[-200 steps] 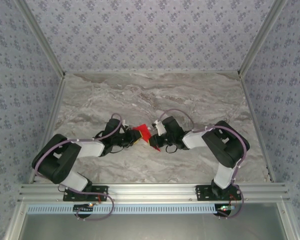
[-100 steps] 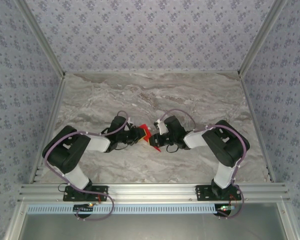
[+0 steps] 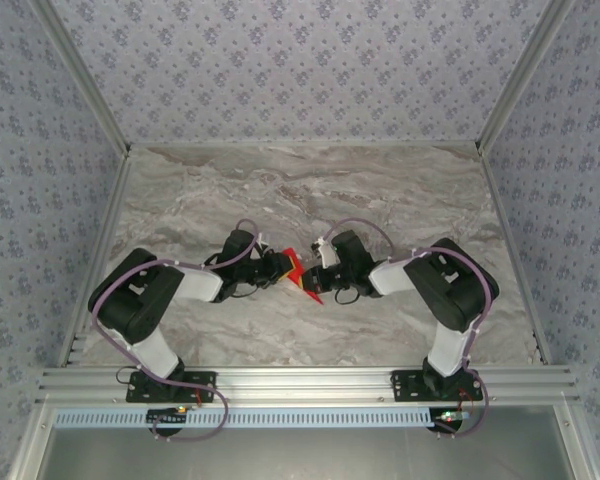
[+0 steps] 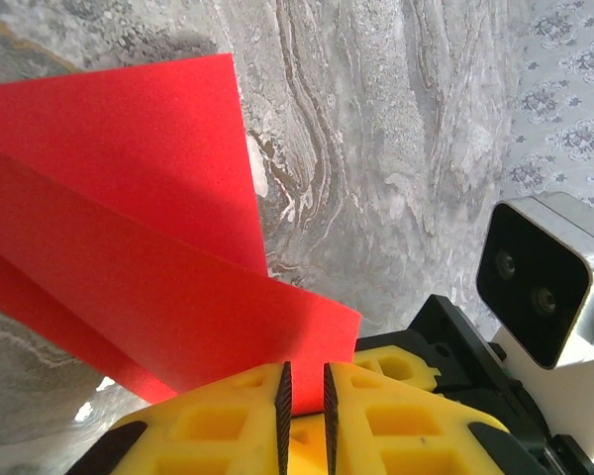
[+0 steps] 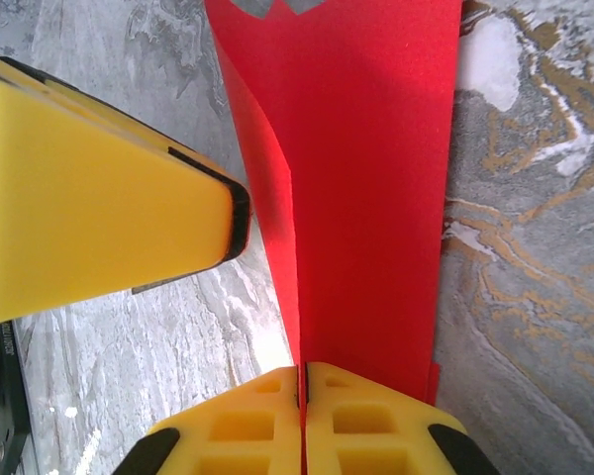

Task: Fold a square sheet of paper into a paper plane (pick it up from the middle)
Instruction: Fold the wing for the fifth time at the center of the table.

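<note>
Marble table (image 3: 400, 200), mid-area: part-folded red sheet (image 5: 366, 148) sits btwn both arms. Right gripper (image 5: 302, 374) clamped on its crease; left gripper (image 4: 304, 374) nearly closed at an edge, grip unclear. Risk: opposing pull tears paper or skews fold.

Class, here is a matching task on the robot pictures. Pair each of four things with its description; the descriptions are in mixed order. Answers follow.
Things:
1. folded red paper
2. right gripper
3. left gripper
4. table

Descriptions:
A. grey, marbled surface
B. fingers a narrow gap apart
C. shut on the paper's edge
D. creased, between the two grippers

Pairs: 1-D; 2-C; 3-B; 4-A
</note>
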Tool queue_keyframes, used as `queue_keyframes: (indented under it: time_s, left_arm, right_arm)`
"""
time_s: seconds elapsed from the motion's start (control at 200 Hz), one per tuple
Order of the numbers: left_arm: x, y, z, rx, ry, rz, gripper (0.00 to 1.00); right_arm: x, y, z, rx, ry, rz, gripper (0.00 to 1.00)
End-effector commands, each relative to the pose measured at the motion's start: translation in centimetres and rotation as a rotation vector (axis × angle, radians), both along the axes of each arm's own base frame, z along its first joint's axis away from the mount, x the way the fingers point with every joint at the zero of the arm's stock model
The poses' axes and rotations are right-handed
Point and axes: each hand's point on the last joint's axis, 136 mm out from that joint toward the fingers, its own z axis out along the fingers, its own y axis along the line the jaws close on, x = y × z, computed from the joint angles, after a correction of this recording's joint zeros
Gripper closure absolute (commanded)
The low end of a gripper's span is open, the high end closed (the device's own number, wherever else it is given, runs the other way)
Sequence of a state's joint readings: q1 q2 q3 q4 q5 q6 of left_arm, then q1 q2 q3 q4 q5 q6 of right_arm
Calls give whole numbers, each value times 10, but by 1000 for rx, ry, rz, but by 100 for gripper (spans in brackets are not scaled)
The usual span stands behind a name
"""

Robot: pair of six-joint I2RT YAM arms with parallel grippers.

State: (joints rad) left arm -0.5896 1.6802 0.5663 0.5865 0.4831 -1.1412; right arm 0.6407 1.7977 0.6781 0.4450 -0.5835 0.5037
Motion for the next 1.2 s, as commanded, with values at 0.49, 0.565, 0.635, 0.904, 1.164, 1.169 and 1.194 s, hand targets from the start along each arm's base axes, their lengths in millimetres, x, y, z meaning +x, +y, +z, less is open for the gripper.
queue_keyframes:
  time_s: [0.49, 0.565, 0.635, 0.904, 1.164, 1.169, 1.194]
  left_arm:
    - [-13, -7, 12, -31, -89, -59, 82]
    - [-11, -8, 11, -27, -89, -61, 82]
    - [-8, -9, 9, -10, -86, -64, 82]
    - [-4, -6, -7, 46, -73, -55, 84]
    - [-4, -5, -15, 60, -74, -54, 85]
    - [-3, -5, -16, 60, -73, -53, 85]
    - [-4, -5, -16, 62, -71, -55, 85]
  right_arm:
    - [-3, 1, -20, 16, 213, -25, 97]
    - [-3, 0, -23, 4, 221, -28, 97]
    - [-4, 0, -25, 0, 228, -26, 98]
    - [-4, -1, -26, -6, 239, -27, 96]
    - [-5, -2, -26, -12, 245, -25, 95]
    - [-5, -2, -26, -13, 246, -25, 95]
    - [-5, -2, -26, -13, 248, -26, 94]
